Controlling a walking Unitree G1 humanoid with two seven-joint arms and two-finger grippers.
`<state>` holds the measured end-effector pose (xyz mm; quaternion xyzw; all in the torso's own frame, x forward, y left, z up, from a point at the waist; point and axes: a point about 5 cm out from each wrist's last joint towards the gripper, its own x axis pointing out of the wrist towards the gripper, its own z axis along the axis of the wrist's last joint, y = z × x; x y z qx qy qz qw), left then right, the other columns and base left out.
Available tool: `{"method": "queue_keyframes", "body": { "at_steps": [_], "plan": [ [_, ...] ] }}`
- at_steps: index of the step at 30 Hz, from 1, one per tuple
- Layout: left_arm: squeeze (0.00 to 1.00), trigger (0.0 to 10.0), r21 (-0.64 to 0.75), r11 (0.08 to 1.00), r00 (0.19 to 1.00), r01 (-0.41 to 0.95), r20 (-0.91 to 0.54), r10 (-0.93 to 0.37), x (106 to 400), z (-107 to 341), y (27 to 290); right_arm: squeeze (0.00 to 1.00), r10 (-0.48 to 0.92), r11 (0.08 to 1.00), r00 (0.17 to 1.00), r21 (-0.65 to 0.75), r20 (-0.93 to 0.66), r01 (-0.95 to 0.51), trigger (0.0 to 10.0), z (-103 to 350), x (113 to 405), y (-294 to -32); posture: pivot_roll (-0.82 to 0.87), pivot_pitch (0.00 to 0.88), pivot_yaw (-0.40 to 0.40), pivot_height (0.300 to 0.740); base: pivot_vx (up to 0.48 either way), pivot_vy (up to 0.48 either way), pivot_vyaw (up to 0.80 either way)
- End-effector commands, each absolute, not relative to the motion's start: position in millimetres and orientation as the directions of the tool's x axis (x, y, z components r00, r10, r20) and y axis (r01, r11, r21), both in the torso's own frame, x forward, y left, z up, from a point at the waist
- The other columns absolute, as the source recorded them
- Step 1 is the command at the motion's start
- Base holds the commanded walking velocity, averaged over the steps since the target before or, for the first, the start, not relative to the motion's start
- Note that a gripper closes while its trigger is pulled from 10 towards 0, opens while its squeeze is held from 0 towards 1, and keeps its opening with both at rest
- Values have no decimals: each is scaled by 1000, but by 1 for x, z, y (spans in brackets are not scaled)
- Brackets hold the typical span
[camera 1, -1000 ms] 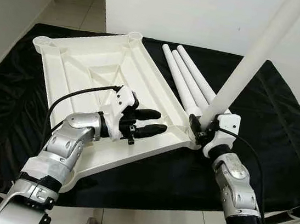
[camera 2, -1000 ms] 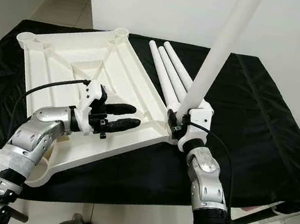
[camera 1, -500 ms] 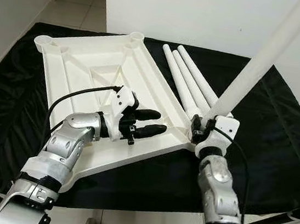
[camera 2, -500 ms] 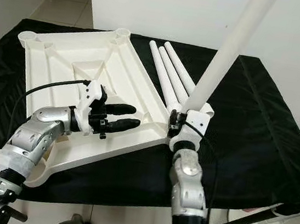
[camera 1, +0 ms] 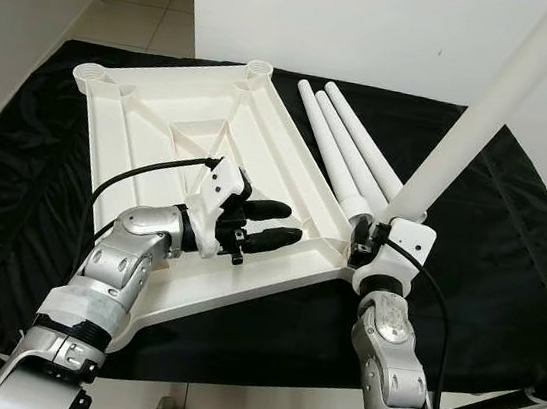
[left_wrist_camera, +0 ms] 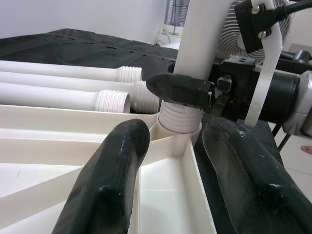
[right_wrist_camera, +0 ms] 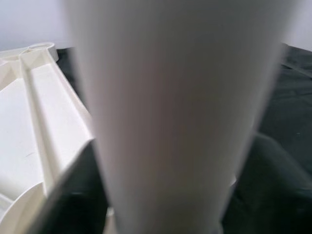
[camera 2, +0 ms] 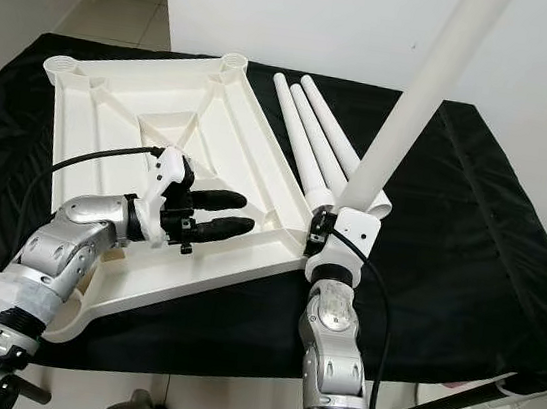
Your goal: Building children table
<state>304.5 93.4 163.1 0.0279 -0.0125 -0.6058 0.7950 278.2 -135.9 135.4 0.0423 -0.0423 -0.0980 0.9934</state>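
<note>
1. while the right gripper (camera 1: 368,239) clamps its fingers round the base of the raised table leg (camera 1: 488,107), the threaded end sits at the near-right corner socket (left_wrist_camera: 179,127) of the upturned tabletop (camera 1: 176,141).
2. tabletop lies underside up on the black-draped bench (camera 1: 511,236); three spare legs (camera 1: 346,154) lie side by side just right of it, toward the far edge.
3. left gripper (camera 1: 276,222) hovers above the tabletop near that corner, fingers spread apart, holding nothing.
4. step in hand, by my read: screwing in leg one.
5. next move calls for the leg brought square to the socket and twisted home, panel pinned.
</note>
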Motion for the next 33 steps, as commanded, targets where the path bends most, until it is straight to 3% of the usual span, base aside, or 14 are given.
{"method": "queue_keyframes", "body": {
  "at_steps": [1, 6, 7, 9, 13, 25, 26, 28, 29, 30, 31, 33],
  "plan": [
    [0, 10000, 73, 244, 247, 967, -32, -969, 303, 162, 92, 1000, -188, 965, 979, 197, 74, 171, 10000, 139, 275, -123, -16, 0, -27, 740, 0, 0, 0],
    [0, 10000, 72, 244, 247, 967, -33, -968, 303, 161, 91, 973, -129, 979, 986, 172, 106, 109, 10000, 143, 274, -127, -20, 4, -25, 740, 0, 0, 0],
    [0, 10000, 71, 245, 248, 967, -31, -968, 303, 162, 91, 0, -65, 988, 991, 149, 114, 48, 10000, 144, 274, -131, -24, 11, -19, 740, 0, 0, 0],
    [0, 10000, 71, 245, 248, 967, -31, -968, 303, 162, 91, 0, -65, 988, 991, 149, 114, 48, 10000, 144, 274, -131, -24, 11, -19, 740, 0, 0, 0],
    [0, 10000, 73, 246, 248, 967, -29, -968, 304, 163, 90, 0, 106, 991, 988, 69, 114, -115, 10000, 144, 275, -146, -28, 15, -9, 740, 0, 0, 0],
    [0, 10000, 69, 247, 249, 967, -24, -968, 304, 164, 89, 0, 357, 933, 933, -77, 52, -353, 10000, 133, 289, -173, -14, 17, -4, 740, 0, 0, 0],
    [0, 10000, 70, 246, 248, 967, -23, -968, 304, 164, 89, 0, 379, 923, 924, -90, 41, -375, 7137, 133, 291, -176, -13, 16, -4, 740, 0, 0, 0],
    [0, 10000, 71, 246, 248, 967, -23, -968, 304, 164, 89, 0, 390, 918, 920, -96, 36, -386, 7137, 133, 292, -176, -13, 16, -4, 740, 0, 0, 0],
    [0, 10000, 72, 246, 248, 967, -23, -968, 305, 165, 89, 0, 411, 907, 911, -110, 30, -405, 3216, 133, 294, -178, -13, 15, -2, 740, 0, 0, 0],
    [0, 10000, 72, 246, 248, 967, -23, -968, 305, 165, 89, 0, 411, 907, 911, -110, 30, -405, 3216, 133, 294, -178, -13, 15, -2, 740, 0, 0, 0],
    [0, 10000, 74, 247, 249, 966, -22, -968, 305, 165, 89, 0, 437, 893, 899, -128, 18, -431, 0, 133, 299, -181, -11, 13, -3, 740, 0, 0, 0],
    [0, 10000, 74, 247, 249, 966, -22, -968, 305, 165, 89, 0, 437, 893, 899, -128, 18, -431, 0, 133, 299, -181, -11, 13, -3, 740, 0, 0, 0]
  ]
}}
